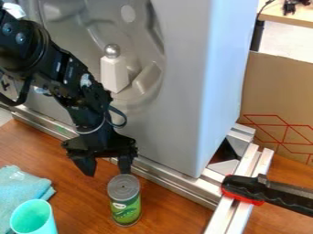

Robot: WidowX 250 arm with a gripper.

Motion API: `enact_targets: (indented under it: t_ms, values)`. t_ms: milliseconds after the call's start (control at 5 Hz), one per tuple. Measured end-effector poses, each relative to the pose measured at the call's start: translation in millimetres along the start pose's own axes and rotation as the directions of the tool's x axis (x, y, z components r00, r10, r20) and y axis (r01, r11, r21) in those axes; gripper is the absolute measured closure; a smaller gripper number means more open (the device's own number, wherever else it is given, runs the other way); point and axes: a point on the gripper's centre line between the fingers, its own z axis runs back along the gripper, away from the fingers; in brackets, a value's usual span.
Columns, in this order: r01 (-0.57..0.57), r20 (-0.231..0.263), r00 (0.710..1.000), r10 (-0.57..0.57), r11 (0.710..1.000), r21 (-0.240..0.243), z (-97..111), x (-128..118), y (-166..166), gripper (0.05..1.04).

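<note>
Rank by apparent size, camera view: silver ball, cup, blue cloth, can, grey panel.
1. Grey panel
2. Blue cloth, visible part only
3. Can and cup: too close to rank; cup is cut off at the bottom edge
4. Silver ball

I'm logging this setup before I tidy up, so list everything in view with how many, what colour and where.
Can: one, green label and grey lid, just below the tool
Cup: one, teal, lower left
Cloth: one, light blue, behind the cup
Tabletop: one, brown wood, foreground
Molded unit: one, grey, upright behind the can
Block with ball top: one, white and silver, against the unit
Rails: several, silver, along the unit's base and lower right
Clamp: one, black and red, lower right
Cardboard: one, brown with red lines, right
Back table: one, light wood, upper right
Arm: one, black, upper left
Tool: one, black, above the tabletop
</note>
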Motion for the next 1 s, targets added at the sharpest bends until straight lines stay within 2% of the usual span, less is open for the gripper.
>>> enact_targets:
  t_ms: [200,400,600,800,1000]
  values:
    - [0.117,-0.093,0.988,-0.12,0.992,-0.045,-2,-21,-4,0.083]
    - [0.129,-0.149,0.98,-0.134,0.991,-0.046,2,-44,0,0.083]
    - [0.171,-0.175,0.968,-0.178,0.984,-0.059,13,-65,-8,0.083]
    - [0.199,-0.188,0.96,-0.207,0.978,-0.058,21,-75,-11,0.083]
    - [0.258,-0.205,0.941,-0.268,0.963,-0.073,24,-68,-14,0.083]
